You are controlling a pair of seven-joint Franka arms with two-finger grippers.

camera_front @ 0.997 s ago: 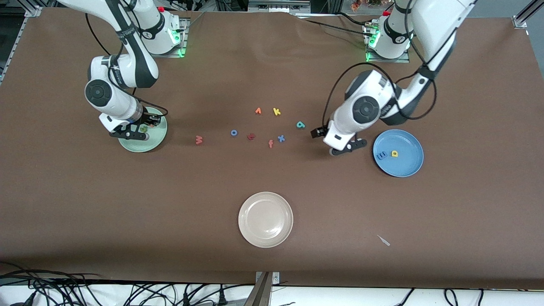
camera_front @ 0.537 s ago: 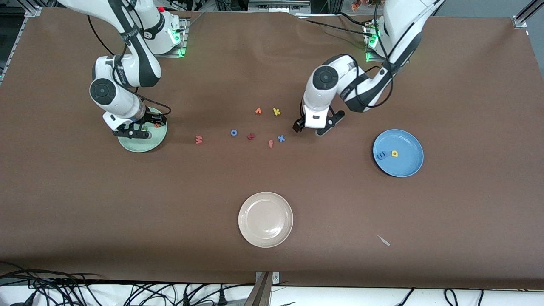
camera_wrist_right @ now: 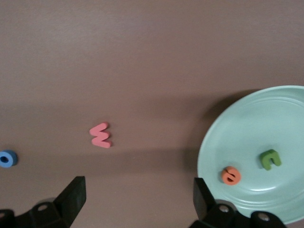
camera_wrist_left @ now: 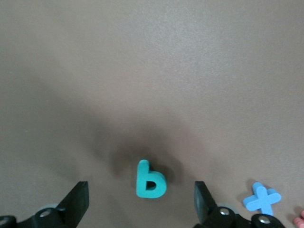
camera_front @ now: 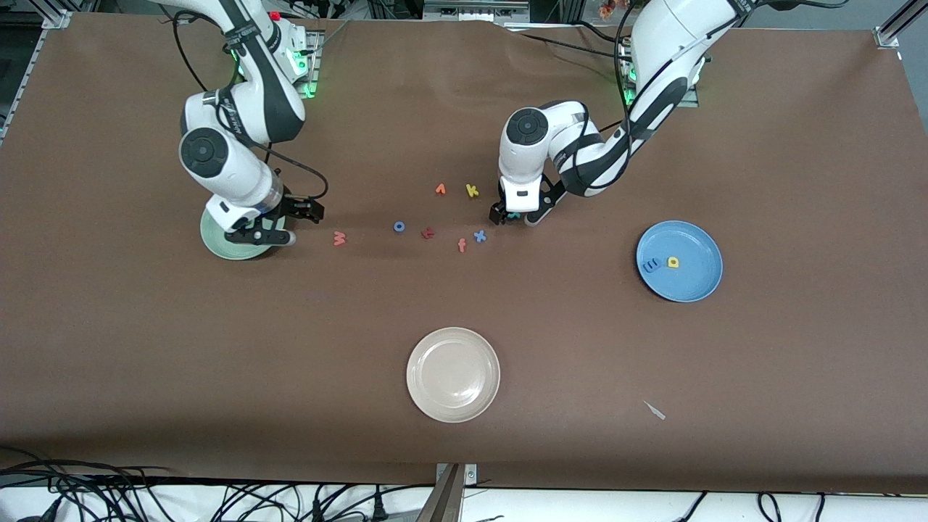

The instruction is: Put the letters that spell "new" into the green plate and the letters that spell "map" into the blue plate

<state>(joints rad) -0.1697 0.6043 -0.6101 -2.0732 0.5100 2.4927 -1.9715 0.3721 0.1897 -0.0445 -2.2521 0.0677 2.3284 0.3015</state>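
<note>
Your left gripper [camera_wrist_left: 141, 209] hangs with its jaws spread wide and empty, straddling the small teal foam letter p [camera_wrist_left: 150, 179], which lies flat on the brown table [camera_front: 217, 348] near the middle, toward the edge where the bases stand. It looks light, soft and slightly squashy, so a gentle pinch across its stem and bowl should do; too low and the fingers may scrape the cloth. A blue foam x [camera_wrist_left: 261, 197] sits just beside it. Your right gripper [camera_wrist_right: 137, 209], also wide and empty, hovers by the rim of the pale mint-green round plate [camera_wrist_right: 213, 137], which holds the green n [camera_wrist_right: 270, 159] and orange e [camera_wrist_right: 231, 175]. The coral-red w [camera_wrist_right: 100, 135] lies apart on the table. The round medium-blue plate [camera_front: 696, 286] carries the blue m [camera_front: 651, 265] and yellow a [camera_front: 673, 262].
</note>
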